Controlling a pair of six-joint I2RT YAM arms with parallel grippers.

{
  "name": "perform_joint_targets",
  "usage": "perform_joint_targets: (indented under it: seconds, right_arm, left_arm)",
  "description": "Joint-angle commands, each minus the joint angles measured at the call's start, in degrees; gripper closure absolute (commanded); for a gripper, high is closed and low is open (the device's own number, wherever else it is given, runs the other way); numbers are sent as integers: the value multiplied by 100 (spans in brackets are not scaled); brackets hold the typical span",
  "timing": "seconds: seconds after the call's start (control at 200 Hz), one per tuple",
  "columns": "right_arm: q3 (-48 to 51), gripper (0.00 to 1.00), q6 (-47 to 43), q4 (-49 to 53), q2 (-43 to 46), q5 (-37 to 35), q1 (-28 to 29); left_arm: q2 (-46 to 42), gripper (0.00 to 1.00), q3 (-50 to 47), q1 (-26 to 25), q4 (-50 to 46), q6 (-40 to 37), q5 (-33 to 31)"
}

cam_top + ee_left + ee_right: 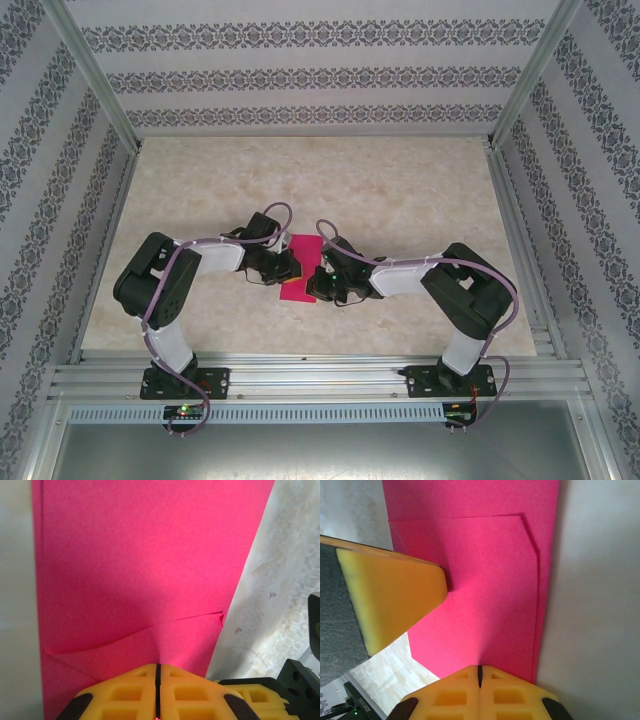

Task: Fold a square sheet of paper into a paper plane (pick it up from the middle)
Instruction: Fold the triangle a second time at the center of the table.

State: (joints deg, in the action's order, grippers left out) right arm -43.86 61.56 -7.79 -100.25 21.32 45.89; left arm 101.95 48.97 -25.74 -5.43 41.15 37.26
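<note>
From above, the square sheet of paper point(303, 262), magenta, is seen on the desk point(400, 190) between the left jaws and right jaws. Left wrist: a slanted folded flap is shown ahead of slightly open, empty jaws. Right wrist: the right jaws are shut and empty, and the sheet is touched by the left jaws.

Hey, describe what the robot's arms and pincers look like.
The left arm and right arm have white shells, black joints and a lilac cable along each. The left pincer and right pincer carry yellow-orange foam pads with rectangular recesses.
</note>
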Motion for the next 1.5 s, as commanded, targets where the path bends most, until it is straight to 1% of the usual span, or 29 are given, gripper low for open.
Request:
perform_joint_targets:
  seconds: [0.0,0.08,0.2,0.46,0.545,0.654,0.724,0.854,0.894,0.989,1.189,1.234,1.374,1.439,1.494]
  right_arm:
    - [154,100,-70,583,-278,-205,61]
    - [110,100,-163,739,-309,-226,61]
    - [74,100,-224,868,-329,-234,54]
    - [-17,100,-264,911,-372,-198,53]
    - [-103,100,-294,938,-386,-139,52]
    - [-182,100,-303,982,-362,-147,52]
    - [-193,100,-287,990,-331,-165,52]
    - [-233,100,-268,1008,-311,-186,43]
    - [-245,100,-270,1010,-306,-201,43]
    - [-270,100,-273,1017,-302,-199,26]
    - [-371,100,-294,1024,-346,-113,9]
    - [-409,100,-311,1025,-342,-85,8]
    - [-519,100,-216,875,-206,120,-52]
    - [-706,99,-285,1031,-51,129,-49]
    - [-884,97,-390,1181,84,108,-38]
  left_arm:
    - [150,90,-79,124,80,113,-512]
    - [120,90,-74,285,-2,98,-644]
    - [132,89,114,467,-261,-55,-652]
    - [249,89,498,814,-702,-361,-786]
    - [282,89,616,902,-798,-414,-680]
    - [5,87,662,890,-845,-434,-402]
    - [-338,86,629,879,-833,-462,-212]
    - [-833,84,468,669,-721,-529,55]
    - [-839,84,451,597,-722,-577,141]
    - [-660,88,369,463,-765,-650,216]
    - [-158,90,185,455,-200,-552,533]
    - [-91,90,176,453,-195,-546,501]
    - [147,90,243,449,-492,-686,39]
    - [257,90,264,463,-625,-685,-188]
    - [344,90,284,460,-706,-710,-252]
